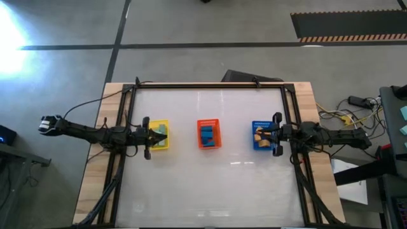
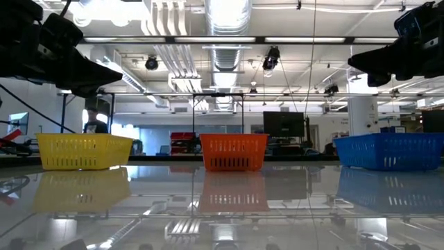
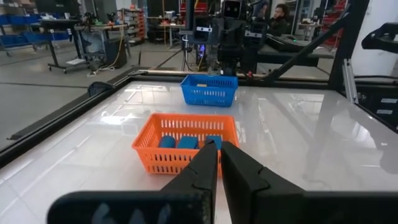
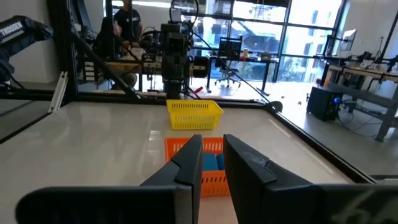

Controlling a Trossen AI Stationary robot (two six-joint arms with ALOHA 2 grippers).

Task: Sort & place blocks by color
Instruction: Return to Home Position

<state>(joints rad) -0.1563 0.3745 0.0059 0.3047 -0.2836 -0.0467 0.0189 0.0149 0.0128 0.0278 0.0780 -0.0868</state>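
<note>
Sorting looks done: blue blocks (image 3: 186, 142) in orange basket (image 3: 163, 158), orange blocks (image 1: 260, 135) in blue basket (image 3: 209, 93), teal blocks (image 1: 160, 130) in yellow basket (image 4: 194, 116); left gripper (image 3: 219, 144) jaws together, right gripper (image 4: 211, 140) jaws nearly together, both empty

**Twin dark arms, matte black fingers**

Seen from above, the left arm (image 1: 89, 131) and the right arm (image 1: 334, 136) are slim chains of near-black links, thicker at the joints. A pale grey-white housing (image 1: 48, 123) caps the left arm's outer end, and a thin black cable (image 1: 89, 102) loops beside it. Up close, the left gripper (image 3: 219, 144) and the right gripper (image 4: 211, 138) each carry two matte black fingers (image 3: 200, 167). The fingers are wedge-shaped, taper to blunt tips and rise from a broad, round-edged black crossbar (image 3: 155, 208). At table height both arms show as bulky black silhouettes.
</note>
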